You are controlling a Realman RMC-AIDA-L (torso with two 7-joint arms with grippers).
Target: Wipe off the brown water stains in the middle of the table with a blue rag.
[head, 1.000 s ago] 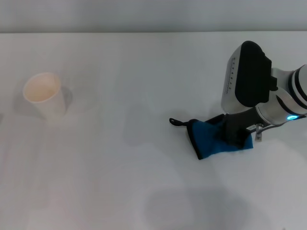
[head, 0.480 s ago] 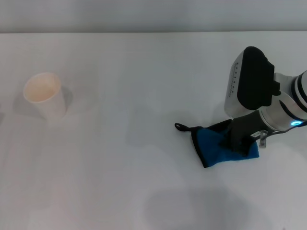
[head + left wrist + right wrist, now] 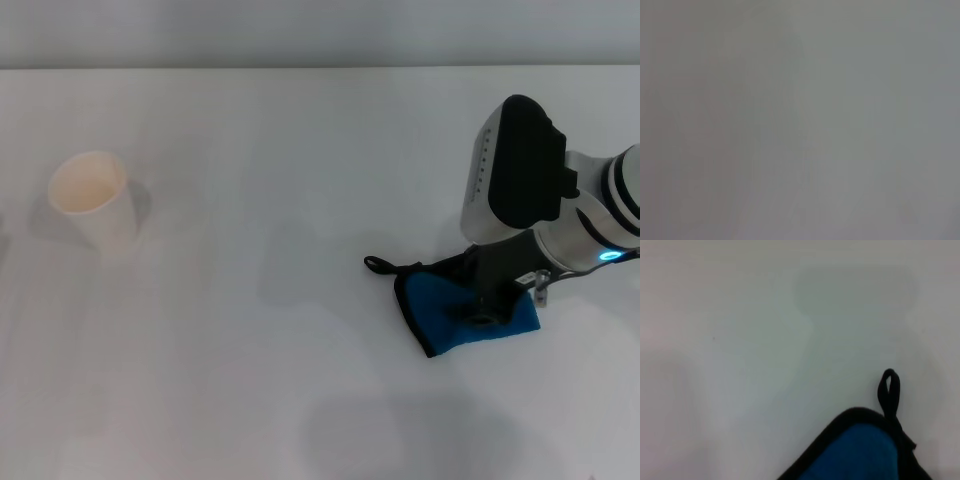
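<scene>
**Blue rag under the right end effector, right of centre**

Blue cloth, black-trimmed: the blue rag (image 3: 462, 312) lies flat on the white surface (image 3: 300, 180) in the head view, toward the right side and slightly nearer than mid-depth. Small black loop (image 3: 376, 265) at its left corner, pointing toward the middle. Right end effector (image 3: 487, 300) pressed down onto the cloth's right part, dark fingers in contact with the fabric, the white-and-black wrist body above. The fingers stand partly open, and opening; cannot tell whether any fabric is pinched between them. White paper cup (image 3: 93, 199) upright, far left, well apart from the rag. No tan puddle discernible anywhere in the middle; only faint grey shadows.

Left wrist view: nothing but a plain blurred grey-white field. Left end effector not seen in any view.

Right wrist view: one rounded corner of the blue rag (image 3: 860, 452) with its black edging, the loop (image 3: 889, 390) lying on the pale surface (image 3: 740, 340) just beyond the corner. Own fingers out of sight.
</scene>
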